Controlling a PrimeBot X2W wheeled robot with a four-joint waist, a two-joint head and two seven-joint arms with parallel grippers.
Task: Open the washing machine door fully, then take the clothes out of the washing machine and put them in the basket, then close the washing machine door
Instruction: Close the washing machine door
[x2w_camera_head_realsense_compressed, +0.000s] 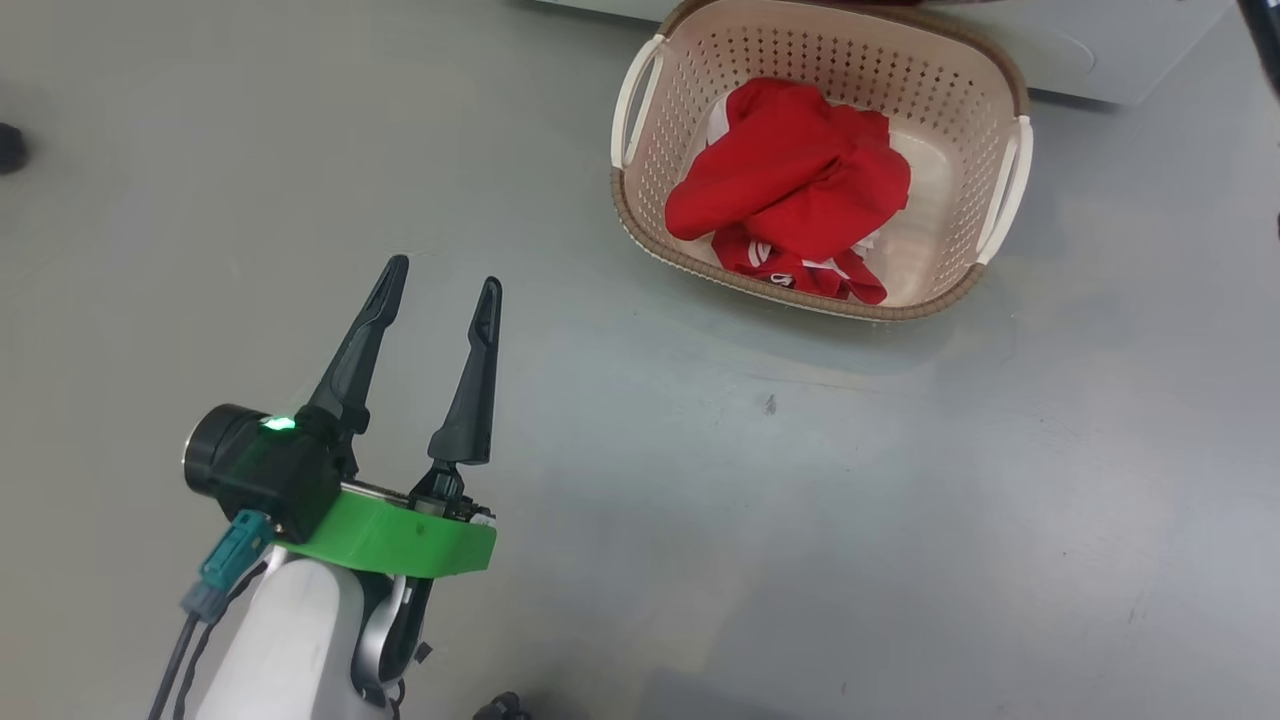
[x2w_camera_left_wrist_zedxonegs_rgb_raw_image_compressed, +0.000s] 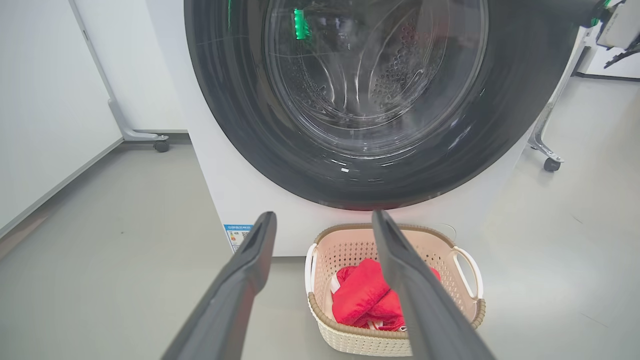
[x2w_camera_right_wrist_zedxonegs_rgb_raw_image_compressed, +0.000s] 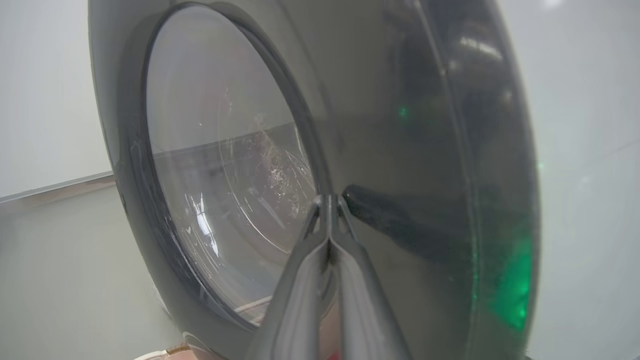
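At lower left, the left gripper (x2w_camera_head_realsense_compressed: 445, 273) is hovering, jaws released. The right gripper (x2w_camera_right_wrist_zedxonegs_rgb_raw_image_compressed: 327, 200), jaws clenched, is pressing the round glossy black-rimmed glass door (x2w_camera_right_wrist_zedxonegs_rgb_raw_image_compressed: 400, 150); its tips risk skidding off, leaving it unlatched. At upper right, bright red clothes (x2w_camera_head_realsense_compressed: 790, 180) are lying in the cream perforated basket (x2w_camera_head_realsense_compressed: 970, 120), well away.

Grey floor (x2w_camera_head_realsense_compressed: 900, 500) meets a white wall (x2w_camera_left_wrist_zedxonegs_rgb_raw_image_compressed: 40, 100); two metal legs (x2w_camera_left_wrist_zedxonegs_rgb_raw_image_compressed: 117, 117) with black casters (x2w_camera_left_wrist_zedxonegs_rgb_raw_image_compressed: 161, 145) rest on it.
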